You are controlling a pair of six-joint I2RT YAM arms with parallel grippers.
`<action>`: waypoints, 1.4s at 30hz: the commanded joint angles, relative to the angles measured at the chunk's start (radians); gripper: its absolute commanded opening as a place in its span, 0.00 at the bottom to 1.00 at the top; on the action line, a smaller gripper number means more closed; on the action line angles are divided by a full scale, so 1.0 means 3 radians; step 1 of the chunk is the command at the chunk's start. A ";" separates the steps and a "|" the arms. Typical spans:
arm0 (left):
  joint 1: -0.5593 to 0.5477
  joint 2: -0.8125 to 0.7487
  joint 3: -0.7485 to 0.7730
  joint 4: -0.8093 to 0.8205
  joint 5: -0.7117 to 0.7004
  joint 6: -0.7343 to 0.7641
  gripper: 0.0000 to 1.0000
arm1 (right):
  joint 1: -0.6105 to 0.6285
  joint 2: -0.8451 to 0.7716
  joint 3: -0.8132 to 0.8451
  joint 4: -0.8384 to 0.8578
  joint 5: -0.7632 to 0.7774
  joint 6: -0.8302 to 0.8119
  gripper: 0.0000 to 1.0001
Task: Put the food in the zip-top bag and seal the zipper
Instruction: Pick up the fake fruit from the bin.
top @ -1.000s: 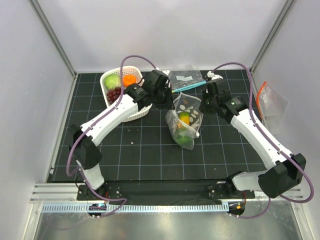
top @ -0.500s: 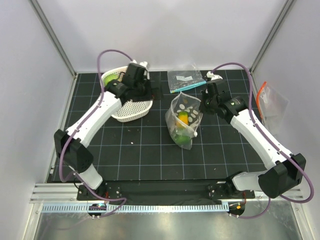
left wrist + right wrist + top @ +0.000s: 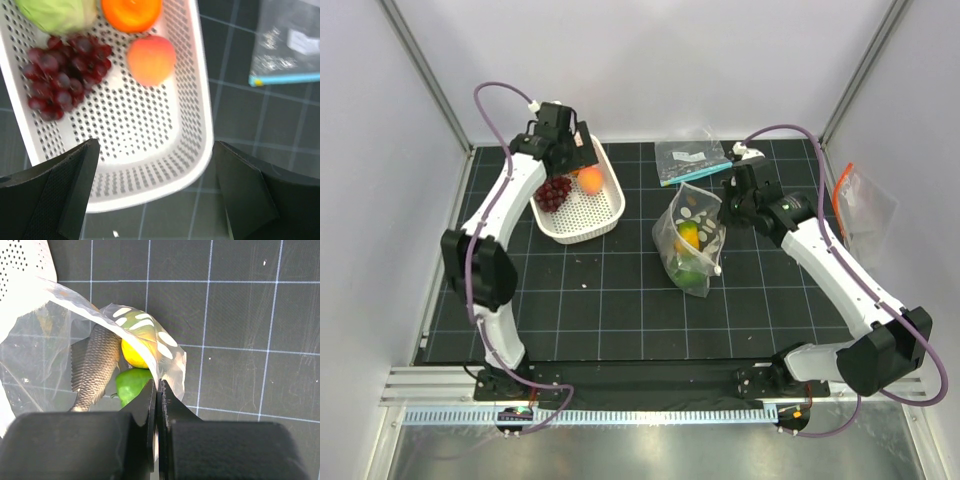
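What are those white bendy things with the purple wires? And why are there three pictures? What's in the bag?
Those are two robot arms, bolted to the near edge of a black table. One picture looks down from above. The other two come from little cameras on each arm's wrist, so you see its own claw close up. On the table sits a white basket with toy purple grapes, a peach-coloured fruit, an orange one and a pale green one. The left claw hangs over it, wide open, holding nothing. The right claw is pinched shut on the edge of a clear bag with white dots. Inside that bag are a yellow toy and a green toy.
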 commanded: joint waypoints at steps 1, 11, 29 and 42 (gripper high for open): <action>0.0146 0.0400 0.0531 -0.0075 -0.0231 0.0041 1.00 | 0.0012 -0.0048 0.0178 0.0053 -0.0005 -0.0078 0.01; 0.0264 0.1356 0.1269 -0.0152 -0.0053 0.0107 1.00 | 0.0012 -0.0007 0.0203 0.0084 0.0001 -0.0114 0.01; 0.0284 0.1962 0.1470 0.0017 0.0474 -0.0107 0.47 | 0.0012 -0.0084 0.0086 0.0181 0.0057 -0.0119 0.01; 0.0065 0.0305 -0.0028 0.0610 0.1047 -0.0271 0.27 | 0.0012 0.0029 0.0157 0.0253 -0.0107 -0.0053 0.01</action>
